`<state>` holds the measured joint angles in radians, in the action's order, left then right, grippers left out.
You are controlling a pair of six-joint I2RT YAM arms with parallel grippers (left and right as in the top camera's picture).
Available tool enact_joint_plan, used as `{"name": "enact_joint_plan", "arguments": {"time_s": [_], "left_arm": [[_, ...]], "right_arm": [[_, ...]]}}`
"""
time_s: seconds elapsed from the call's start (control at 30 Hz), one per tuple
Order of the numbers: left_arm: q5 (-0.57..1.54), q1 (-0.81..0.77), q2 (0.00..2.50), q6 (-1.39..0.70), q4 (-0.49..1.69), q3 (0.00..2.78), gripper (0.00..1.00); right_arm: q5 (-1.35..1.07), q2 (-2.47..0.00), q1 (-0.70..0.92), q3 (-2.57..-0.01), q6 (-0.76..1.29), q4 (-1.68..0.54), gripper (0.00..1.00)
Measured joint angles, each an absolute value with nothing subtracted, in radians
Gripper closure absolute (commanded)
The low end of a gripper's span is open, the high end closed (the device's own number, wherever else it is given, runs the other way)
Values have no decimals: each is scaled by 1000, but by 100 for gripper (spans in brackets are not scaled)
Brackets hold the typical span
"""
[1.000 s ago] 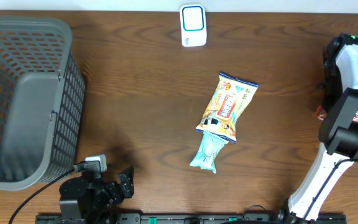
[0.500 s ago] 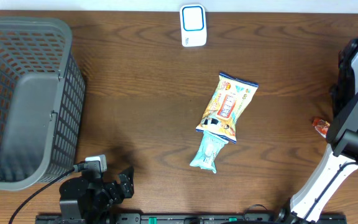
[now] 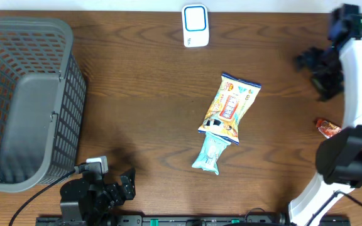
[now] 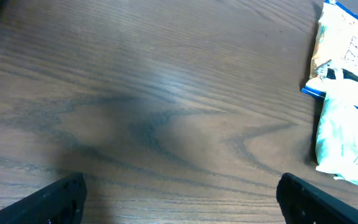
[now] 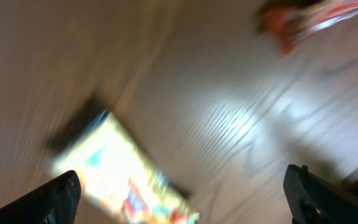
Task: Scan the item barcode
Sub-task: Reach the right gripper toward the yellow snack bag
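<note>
A yellow and blue snack packet (image 3: pixel 230 108) lies mid-table, overlapping one end of a pale green packet (image 3: pixel 210 153). The white and blue scanner (image 3: pixel 195 25) stands at the far edge. My right gripper (image 3: pixel 313 66) hangs open at the far right, above the table and apart from both packets. Its wrist view is motion-blurred, with the yellow packet (image 5: pixel 123 174) below the open gripper (image 5: pixel 182 199). My left gripper (image 3: pixel 126 184) rests open at the near left edge. In its wrist view the left gripper (image 4: pixel 179 199) holds nothing, and both packets (image 4: pixel 347 43) (image 4: pixel 340 140) lie far to the right.
A large grey mesh basket (image 3: pixel 24 100) fills the left side of the table. A small red packet (image 3: pixel 327 129) lies at the right edge beside the right arm's forearm, and shows blurred in the right wrist view (image 5: pixel 291 22).
The right arm has swung from the right edge towards the far side and its gripper has opened. The small red packet now lies uncovered on the table. The left arm is unmoved.
</note>
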<state>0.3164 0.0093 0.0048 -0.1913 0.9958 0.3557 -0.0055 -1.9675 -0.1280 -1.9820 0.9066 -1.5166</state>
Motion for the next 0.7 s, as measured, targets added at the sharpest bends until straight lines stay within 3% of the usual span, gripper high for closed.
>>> {"name": "enact_joint_plan", "arguments": {"time_s": [0.37, 0.7], "left_arm": [[316, 9, 5, -191, 995, 356, 2], [316, 9, 5, -191, 995, 356, 2]], "right_arm": [[-43, -1990, 243, -1983, 862, -1410, 1], [183, -2071, 464, -1983, 923, -1354, 1]]}}
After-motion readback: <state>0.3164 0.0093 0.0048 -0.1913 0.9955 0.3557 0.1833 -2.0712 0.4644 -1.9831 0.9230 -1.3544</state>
